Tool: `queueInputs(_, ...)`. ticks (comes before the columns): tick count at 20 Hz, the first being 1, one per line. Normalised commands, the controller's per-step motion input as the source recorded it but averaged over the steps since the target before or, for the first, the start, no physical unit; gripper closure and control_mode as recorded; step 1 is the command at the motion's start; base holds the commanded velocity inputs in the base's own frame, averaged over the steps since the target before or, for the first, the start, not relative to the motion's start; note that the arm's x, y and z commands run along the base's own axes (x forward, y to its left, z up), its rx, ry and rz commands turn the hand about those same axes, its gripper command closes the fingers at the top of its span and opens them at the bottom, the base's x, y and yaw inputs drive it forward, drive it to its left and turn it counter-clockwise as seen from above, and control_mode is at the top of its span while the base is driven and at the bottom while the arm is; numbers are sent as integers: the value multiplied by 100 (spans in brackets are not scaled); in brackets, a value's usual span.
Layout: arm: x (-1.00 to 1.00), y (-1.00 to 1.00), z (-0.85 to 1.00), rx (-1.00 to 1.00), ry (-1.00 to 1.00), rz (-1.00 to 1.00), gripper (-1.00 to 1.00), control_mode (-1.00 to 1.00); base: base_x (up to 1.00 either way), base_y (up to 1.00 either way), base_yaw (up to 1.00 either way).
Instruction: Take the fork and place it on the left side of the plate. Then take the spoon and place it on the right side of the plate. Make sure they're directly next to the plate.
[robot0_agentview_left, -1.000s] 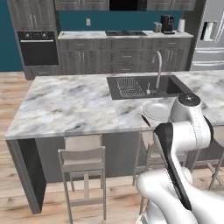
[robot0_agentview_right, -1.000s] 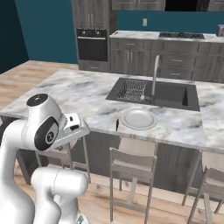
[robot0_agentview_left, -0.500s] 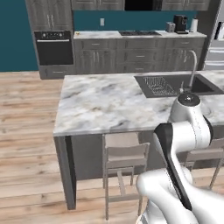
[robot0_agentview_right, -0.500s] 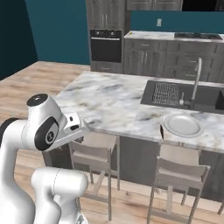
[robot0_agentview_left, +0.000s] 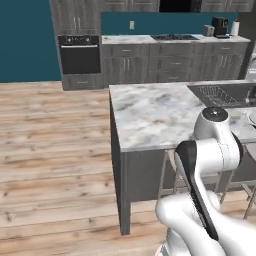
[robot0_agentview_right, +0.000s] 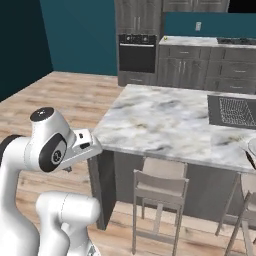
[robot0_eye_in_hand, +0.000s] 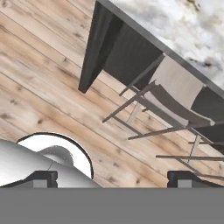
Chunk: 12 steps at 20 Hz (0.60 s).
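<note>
While the base swings away to the left, the left base view has slid along with it: the island counter (robot0_agentview_left: 155, 112), which sat squarely ahead a second ago, now lies right of centre, with open wooden floor (robot0_agentview_left: 55, 150) and the wall oven (robot0_agentview_left: 79, 54) taking the left. The plate (robot0_agentview_left: 253, 118) is reduced to a pale sliver at the right edge, behind the folded arm (robot0_agentview_left: 215, 145). That shift belongs to the cameras, not to the things on the counter.

In the right base view we see the same drift. The plate (robot0_agentview_right: 251, 145) has gone from the middle of the counter to the far right border, and a thin dark stroke just beside its near edge is probably the fork (robot0_agentview_right: 249, 159). We cannot pick out the spoon. A stool (robot0_agentview_right: 160, 182) stands under the counter's overhang, between us and the marble.

In the hand view the gripper (robot0_eye_in_hand: 113, 178) points down at floorboards, a corner of the island and the stool. Its two tips stand spread wide apart, with nothing between them.

We judge that no cutlery has been picked up yet. The plate is well apart from the hand, so the base must bring it back within reach before any pick.
</note>
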Motion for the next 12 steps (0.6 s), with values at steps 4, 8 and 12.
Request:
queueInputs(4,0,0,0,0,0,0,-100,100,0,99,-9)
queueInputs(8,0,0,0,0,0,0,-100,100,3,93,-9)
queueInputs(12,0,0,0,0,0,0,-100,100,31,76,-9)
